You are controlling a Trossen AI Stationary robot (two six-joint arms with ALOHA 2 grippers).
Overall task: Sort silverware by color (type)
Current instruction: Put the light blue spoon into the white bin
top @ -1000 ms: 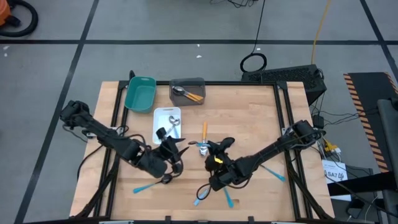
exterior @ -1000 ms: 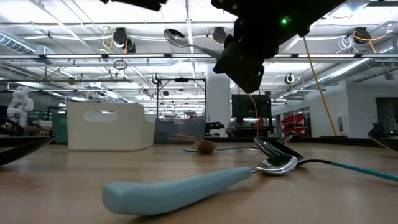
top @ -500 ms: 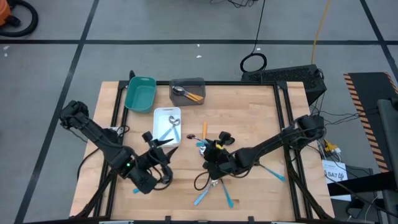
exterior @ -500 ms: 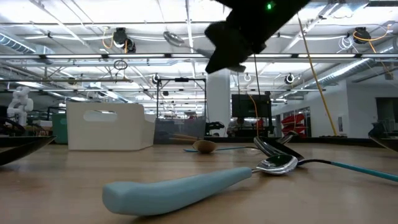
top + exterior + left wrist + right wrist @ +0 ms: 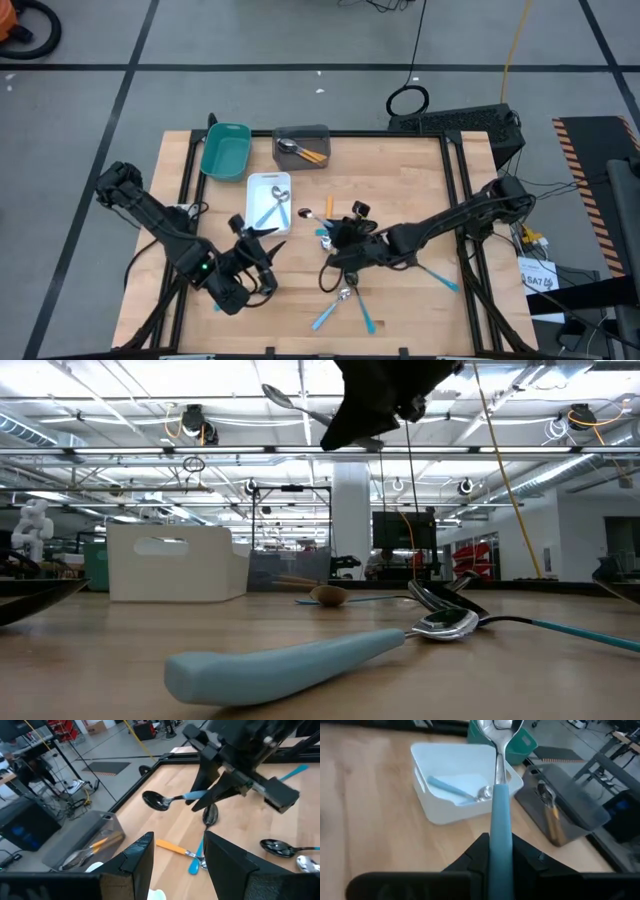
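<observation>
So the right gripper (image 5: 335, 237) is clamped on a light-blue-handled spoon with a shiny silver bowl (image 5: 318, 218), hanging above the middle of the table, and the whole thing turns on where the white rectangular tray (image 5: 256, 188) sits: at about 10 o'clock from the gripper, quite near. The spoon's long axis already points that way, bowl leading, and in the right wrist view the handle (image 5: 500, 815) lines up straight over the tray (image 5: 425, 757), which already holds a light-blue-handled spoon (image 5: 457, 791). The right arm is clearly the one to finish this. The left gripper (image 5: 250, 240) hangs with fingers spread and holding nothing at 9 o'clock of the right one, just in front of the tray, so it could crowd the approach. Farther out, the grey tray (image 5: 301, 146) at 12 o'clock holds an orange-handled spoon (image 5: 312, 154), and the teal tray (image 5: 225, 148) sits left of it. More loose light-blue spoons (image 5: 340, 305) lie nearer the front edge.
</observation>
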